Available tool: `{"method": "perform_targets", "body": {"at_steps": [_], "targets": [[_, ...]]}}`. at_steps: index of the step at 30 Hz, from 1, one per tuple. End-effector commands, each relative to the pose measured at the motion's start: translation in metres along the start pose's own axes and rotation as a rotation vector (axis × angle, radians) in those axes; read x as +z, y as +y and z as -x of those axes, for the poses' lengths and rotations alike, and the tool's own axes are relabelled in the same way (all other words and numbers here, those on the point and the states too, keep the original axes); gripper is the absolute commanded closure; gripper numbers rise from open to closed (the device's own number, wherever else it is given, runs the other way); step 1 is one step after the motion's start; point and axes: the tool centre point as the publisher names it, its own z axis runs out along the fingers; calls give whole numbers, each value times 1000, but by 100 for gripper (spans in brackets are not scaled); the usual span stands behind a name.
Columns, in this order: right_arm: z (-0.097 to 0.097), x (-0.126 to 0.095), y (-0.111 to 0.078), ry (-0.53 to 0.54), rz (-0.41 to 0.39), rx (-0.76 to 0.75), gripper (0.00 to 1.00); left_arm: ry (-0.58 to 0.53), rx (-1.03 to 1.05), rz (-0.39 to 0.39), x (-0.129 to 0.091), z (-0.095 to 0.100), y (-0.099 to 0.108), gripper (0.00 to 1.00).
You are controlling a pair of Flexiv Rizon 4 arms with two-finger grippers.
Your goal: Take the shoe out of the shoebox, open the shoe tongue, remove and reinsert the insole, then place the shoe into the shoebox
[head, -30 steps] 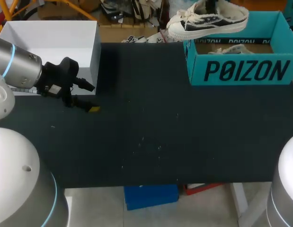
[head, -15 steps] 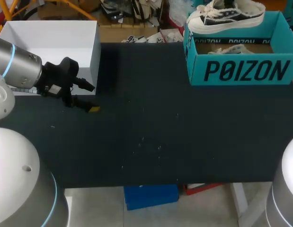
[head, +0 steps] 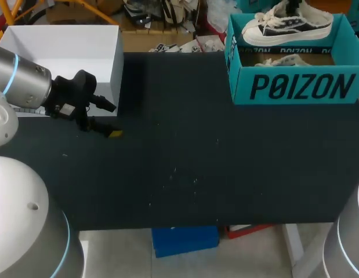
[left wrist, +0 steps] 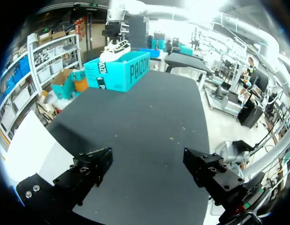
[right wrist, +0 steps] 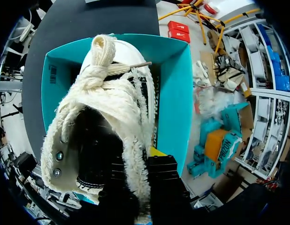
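The main risk is a bad landing. The right gripper (right wrist: 141,174) holds the shoe (head: 286,24) only by one side of its fuzzy collar, one finger inside the opening and the other outside, clamped on that thin wall. With so narrow a hold, the toe could swing and catch the rim of the teal shoebox (head: 295,87) directly under the gripper. The loose laces (right wrist: 100,65) ahead of the fingers could also drape over the edge. A second shoe (head: 283,59) lies in the box beneath, so the held one may settle tilted on it.

The right wrist points straight down into the box, the shoe hanging toe-forward below it, just above the rim.

The left gripper (left wrist: 147,161) hovers well above the dark table (head: 196,145), fingers wide apart and holding nothing, with a white box (head: 115,69) just beside it.
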Motion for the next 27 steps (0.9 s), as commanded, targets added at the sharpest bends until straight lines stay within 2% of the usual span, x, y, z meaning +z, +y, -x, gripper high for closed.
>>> {"method": "perform_targets", "body": {"at_steps": [1, 11, 19, 27], "targets": [[14, 28, -2, 60, 19, 0, 100, -1, -1, 5, 0, -1, -1, 0], [17, 73, 2, 103, 68, 9, 100, -1, -1, 5, 0, -1, -1, 0], [22, 94, 11, 124, 90, -12, 100, -1, -1, 5, 0, -1, -1, 0], [29, 112, 11, 135, 98, -19, 100, -1, -1, 5, 0, -1, -1, 0]]}}
